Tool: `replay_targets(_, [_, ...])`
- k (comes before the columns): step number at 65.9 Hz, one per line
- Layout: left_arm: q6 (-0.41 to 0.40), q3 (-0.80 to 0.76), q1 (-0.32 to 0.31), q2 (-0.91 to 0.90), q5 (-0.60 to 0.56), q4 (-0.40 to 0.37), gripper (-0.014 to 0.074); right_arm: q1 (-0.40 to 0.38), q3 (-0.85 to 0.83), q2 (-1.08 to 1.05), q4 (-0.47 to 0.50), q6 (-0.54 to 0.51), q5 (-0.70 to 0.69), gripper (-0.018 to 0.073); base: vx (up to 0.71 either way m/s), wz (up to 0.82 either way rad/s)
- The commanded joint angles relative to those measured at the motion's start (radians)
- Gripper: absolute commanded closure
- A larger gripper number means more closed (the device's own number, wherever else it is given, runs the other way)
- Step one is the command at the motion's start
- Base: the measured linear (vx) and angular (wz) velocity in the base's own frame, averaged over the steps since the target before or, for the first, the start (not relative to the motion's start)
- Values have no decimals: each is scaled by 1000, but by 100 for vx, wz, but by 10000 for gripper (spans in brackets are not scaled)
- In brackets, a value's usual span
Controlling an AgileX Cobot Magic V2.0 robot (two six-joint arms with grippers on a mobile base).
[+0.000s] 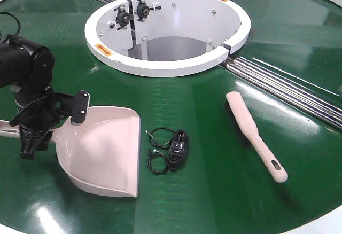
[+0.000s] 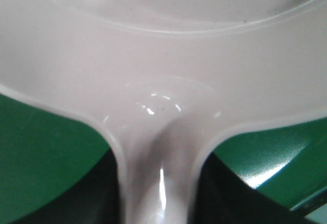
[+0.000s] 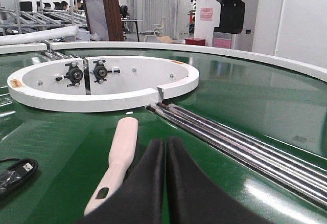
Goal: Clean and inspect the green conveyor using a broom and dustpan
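The pale pink dustpan (image 1: 104, 151) lies on the green conveyor (image 1: 214, 196) at the front left, mouth towards the right. My left gripper (image 1: 40, 130) is shut on its handle; in the left wrist view the handle neck (image 2: 158, 183) runs between two dark fingers (image 2: 99, 201). The broom (image 1: 256, 138) lies flat at the right, slotted handle end nearest the front. In the right wrist view my right gripper (image 3: 166, 150) hangs shut and empty just right of the broom (image 3: 120, 157), fingertips touching. The right gripper is out of the front view.
A coiled black cable (image 1: 168, 151) lies between dustpan and broom, its plug also showing at the left edge of the right wrist view (image 3: 13, 175). The white central ring (image 1: 160, 65) opens behind. Metal roller seams (image 1: 283, 87) run diagonally at the right.
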Motion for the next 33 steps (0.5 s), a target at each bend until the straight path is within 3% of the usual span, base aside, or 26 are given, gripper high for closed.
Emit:
replay_targets(1, [-16, -29, -4, -59, 20, 10, 604, -6, 3, -11, -4, -5, -71, 568, 0, 0])
replay_targets(24, [-16, -29, -4, -59, 20, 10, 603, -6, 3, -11, -4, -5, -72, 568, 0, 0])
replay_targets(33, [-16, -29, -4, -59, 20, 9, 603, -6, 1, -11, -9, -22, -133, 568, 0, 0])
